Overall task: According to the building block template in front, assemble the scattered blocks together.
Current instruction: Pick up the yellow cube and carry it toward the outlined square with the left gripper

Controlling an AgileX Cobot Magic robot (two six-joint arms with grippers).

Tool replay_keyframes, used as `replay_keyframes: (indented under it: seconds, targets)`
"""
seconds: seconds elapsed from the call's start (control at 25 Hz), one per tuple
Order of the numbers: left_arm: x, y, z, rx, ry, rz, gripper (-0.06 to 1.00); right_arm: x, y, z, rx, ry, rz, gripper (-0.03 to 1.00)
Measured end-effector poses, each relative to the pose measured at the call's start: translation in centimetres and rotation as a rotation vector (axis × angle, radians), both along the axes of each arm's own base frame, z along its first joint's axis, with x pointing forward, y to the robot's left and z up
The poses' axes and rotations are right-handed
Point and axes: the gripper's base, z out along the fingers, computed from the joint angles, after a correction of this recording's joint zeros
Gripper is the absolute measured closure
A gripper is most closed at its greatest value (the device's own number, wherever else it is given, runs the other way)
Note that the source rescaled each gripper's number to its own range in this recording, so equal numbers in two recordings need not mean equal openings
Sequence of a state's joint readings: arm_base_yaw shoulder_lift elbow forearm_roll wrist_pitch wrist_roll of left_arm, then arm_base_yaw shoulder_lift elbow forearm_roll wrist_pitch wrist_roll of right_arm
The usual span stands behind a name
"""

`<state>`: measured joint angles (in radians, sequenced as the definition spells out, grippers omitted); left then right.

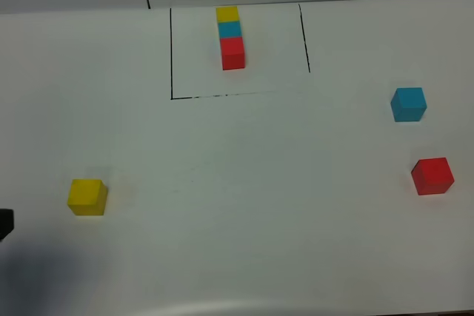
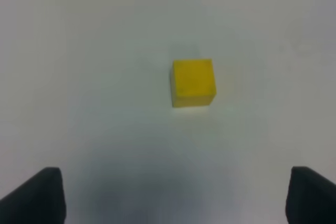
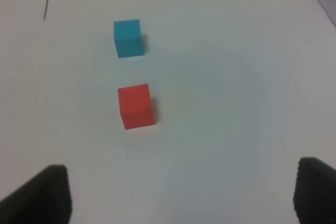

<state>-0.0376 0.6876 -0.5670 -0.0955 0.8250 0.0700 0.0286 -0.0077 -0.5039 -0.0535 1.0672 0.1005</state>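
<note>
left pincer (image 2: 176, 187): mine, jaws spread wide, gripping nothing
right pincer (image 3: 184, 184): mine too, just as wide, empty
yellow cube (image 1: 87, 197): well apart from the template, nearer me, off to its left
red cube (image 1: 432, 175): well apart from the template, nearer me, to its right
blue cube (image 1: 408, 103): right of the template, slightly nearer me than it
template (image 1: 231, 37): yellow, blue and red cubes touching in a row, inside a black outline (image 1: 172, 49)

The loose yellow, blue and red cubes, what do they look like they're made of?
Yellow cube, blue cube and red cube: probably painted wood or solid plastic. Each shows flat, even colour, no shine and crisp edges. The look alone cannot settle which.
</note>
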Motion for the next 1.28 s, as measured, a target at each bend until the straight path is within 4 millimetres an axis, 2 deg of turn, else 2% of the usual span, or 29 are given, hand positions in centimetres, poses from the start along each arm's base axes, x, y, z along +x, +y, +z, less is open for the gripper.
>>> replay_keyframes:
  seconds: [0.32, 0.48, 0.72, 1.0, 1.28]
  targets:
    - [9.1, -0.8, -1.7, -0.044, 0.287, 0.009, 0.16, 0.0, 0.0, 0.0, 0.0, 0.0, 0.0, 0.24]
    - [12.0, -1.9, -3.7, -0.02, 0.403, -0.005, 0.16, 0.0, 0.0, 0.0, 0.0, 0.0, 0.0, 0.24]
    - [13.6, -2.7, -7.1, 0.008, 0.521, 0.048, 0.16, 0.0, 0.0, 0.0, 0.0, 0.0, 0.0, 0.24]
    - [15.0, -2.8, -9.1, 0.008, 0.513, 0.058, 0.16, 0.0, 0.0, 0.0, 0.0, 0.0, 0.0, 0.24]
    - [15.8, -4.2, -11.2, 0.031, 0.524, -0.001, 0.16, 0.0, 0.0, 0.0, 0.0, 0.0, 0.0, 0.24]
